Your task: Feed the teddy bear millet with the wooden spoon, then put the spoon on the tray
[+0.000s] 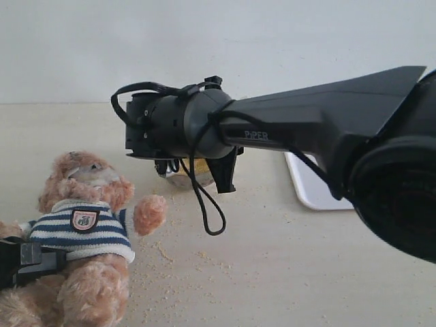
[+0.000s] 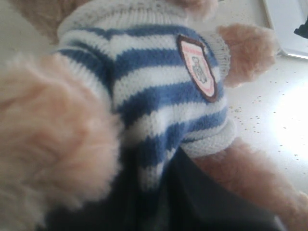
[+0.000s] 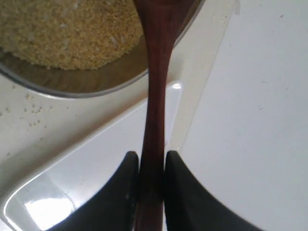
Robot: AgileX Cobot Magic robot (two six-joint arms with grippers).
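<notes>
Millet (image 3: pixel 62 33) lies fine and yellow; right gripper (image 3: pixel 151 159) pinches the glossy dark wooden spoon (image 3: pixel 156 72); left gripper (image 1: pixel 30 261) presses the fluffy teddy bear (image 1: pixel 82 235), jaws unclear

My exterior camera sits low over the pale tabletop (image 1: pixel 272 272), facing the white wall (image 1: pixel 204 41). A black arm (image 1: pixel 306 122) looms close, half hiding the flat white rectangular plastic tray (image 1: pixel 317 194). My left wrist camera hugs the fluffy light-brown plush teddy bear (image 2: pixel 159 96), with the tray (image 2: pixel 288 24) beyond it. My right wrist camera looks steeply down, close over the tray (image 3: pixel 96 159). All three views share it.

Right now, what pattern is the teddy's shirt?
Blue and white stripes on the shirt, clearest in the left wrist view.
</notes>
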